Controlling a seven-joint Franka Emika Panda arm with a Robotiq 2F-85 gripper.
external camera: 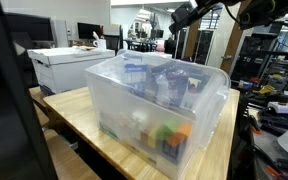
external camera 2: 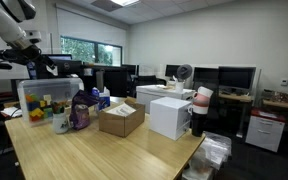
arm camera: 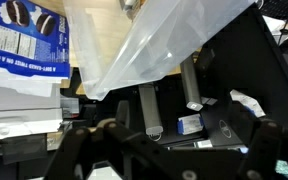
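The hand [external camera: 187, 14] hangs wide open and empty at the upper right of the frame, high above the clear bin [external camera: 112, 95] on the worktop [external camera: 79, 112], so it bumps nothing inside.

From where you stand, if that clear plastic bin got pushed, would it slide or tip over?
Probably slide rather than tip: the bin looks wide and low, flat on the wooden table. It may be fairly heavy, being packed with colourful things. Its thin clear walls might flex.
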